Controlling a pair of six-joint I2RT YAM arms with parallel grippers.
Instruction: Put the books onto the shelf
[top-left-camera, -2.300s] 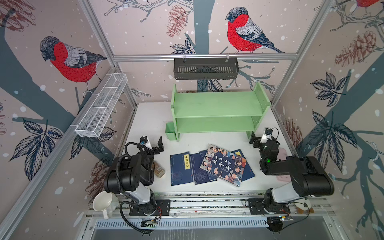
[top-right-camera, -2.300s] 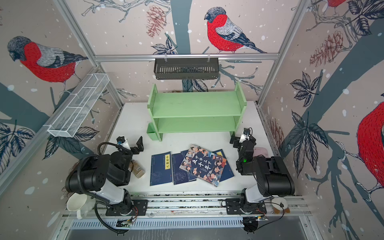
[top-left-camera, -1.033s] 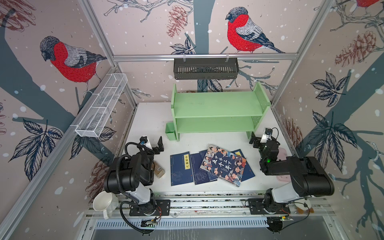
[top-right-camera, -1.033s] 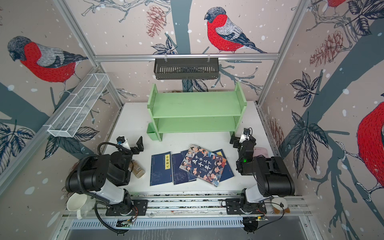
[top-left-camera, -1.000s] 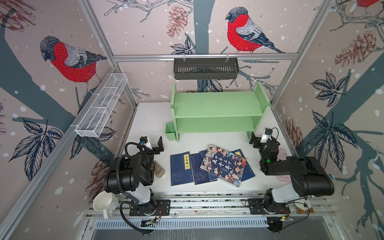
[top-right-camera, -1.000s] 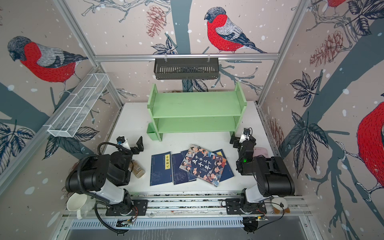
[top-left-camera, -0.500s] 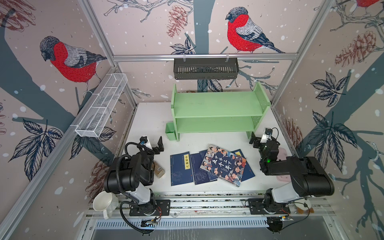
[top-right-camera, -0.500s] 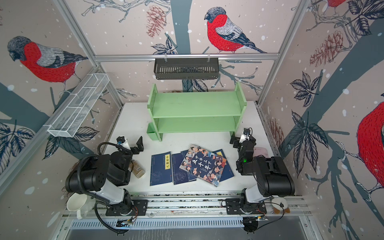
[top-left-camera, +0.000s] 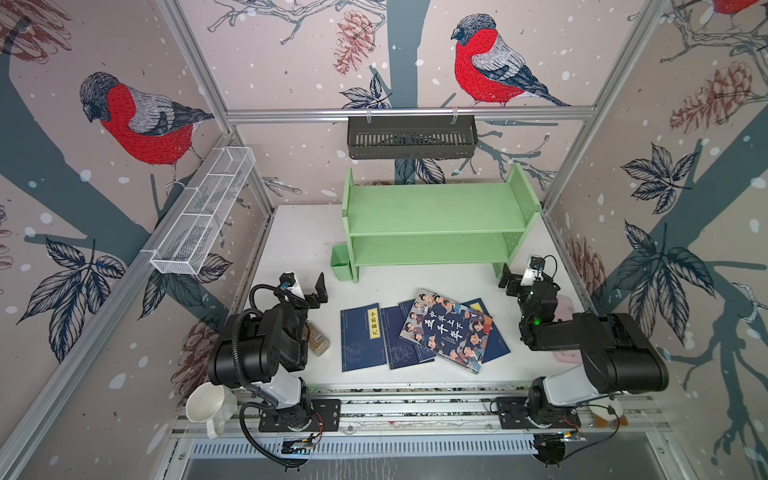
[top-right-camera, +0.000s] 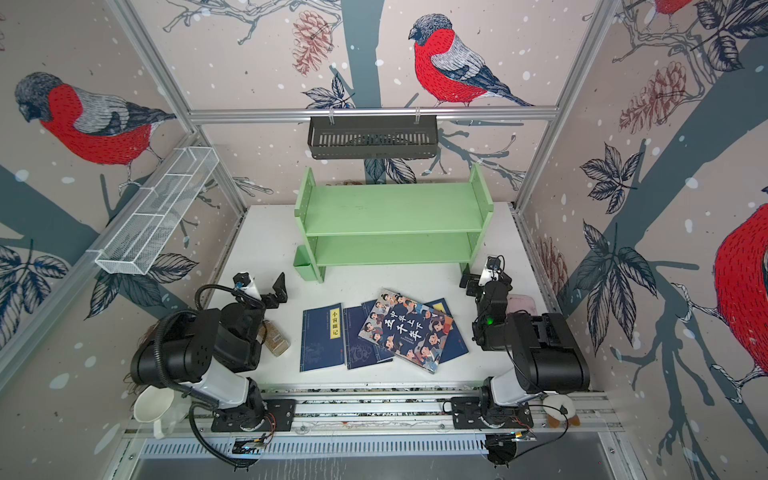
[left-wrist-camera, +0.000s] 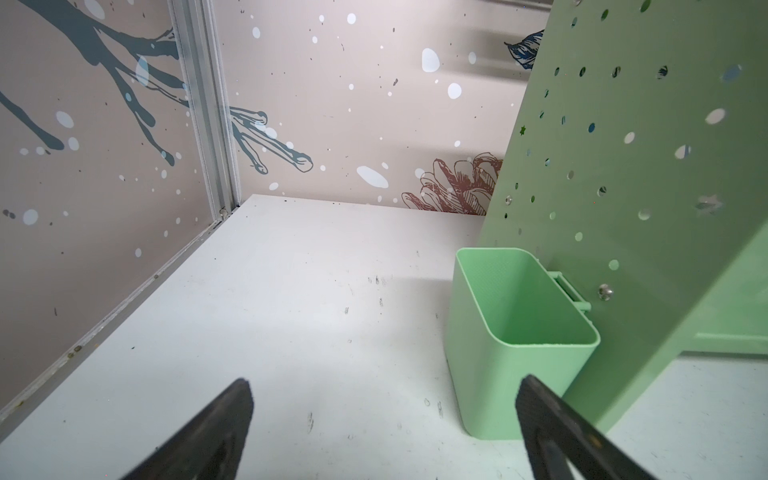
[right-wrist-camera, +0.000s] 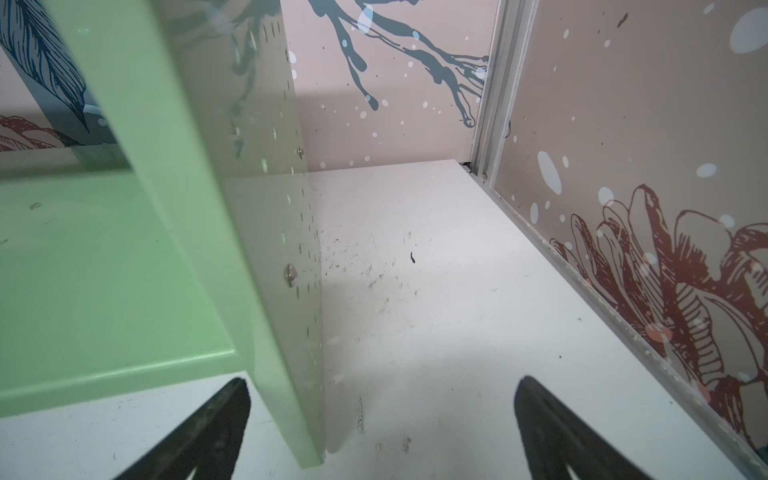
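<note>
Opening step, nothing yet lifted. Left claw (top-left-camera: 304, 286) and right claw (top-left-camera: 516, 277) both gaped wide and empty, near the left and right edges of the desk (top-left-camera: 299, 232). The books (top-left-camera: 360, 340) lay fanned flat by the front edge (cartoon-covered book (top-left-camera: 446, 328) uppermost); the shelf (top-left-camera: 432, 212) stood bare at the back. The next move probably called for pinching a raised cover edge

Four navy-blue books (top-left-camera: 360, 338), fanned at near centre; one cartoon-cover book (top-left-camera: 446, 328) atop them. One green shelf (top-left-camera: 432, 208) of two tiers, far centre, with one green cup (top-left-camera: 341, 262) on its left. One black slotted basket (top-left-camera: 411, 137), far; one white mesh basket (top-left-camera: 205, 212), left. Two grippers: left gripper (top-left-camera: 305, 286), right gripper (top-left-camera: 519, 275). One white jug (top-left-camera: 205, 405) and one small jar (top-left-camera: 318, 338), near left.
</note>
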